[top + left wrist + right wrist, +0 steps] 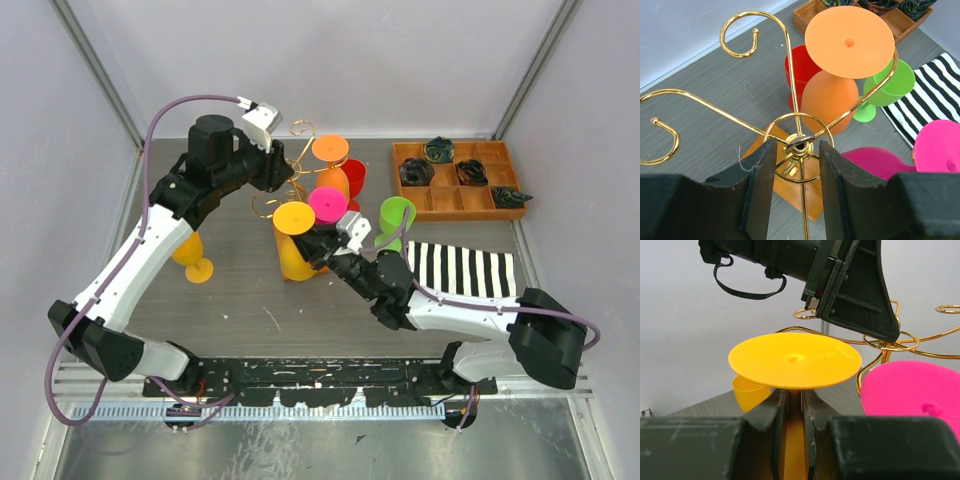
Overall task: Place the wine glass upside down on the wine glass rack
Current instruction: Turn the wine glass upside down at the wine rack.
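Note:
The wine glass rack is gold wire with scroll arms; its wooden base shows in the left wrist view. My right gripper is shut on the stem of a yellow-orange wine glass, held upside down, foot up, close beside the rack's near-left arms. In the top view this glass is in front of the rack. My left gripper is partly open, its jaws either side of the rack's centre hub, gripping nothing. An orange glass and a pink glass hang upside down on the rack.
A red glass and a green glass stand to the right of the rack. A yellow glass stands on the table at the left. A compartmented wooden tray is at the back right, a striped cloth in front of it.

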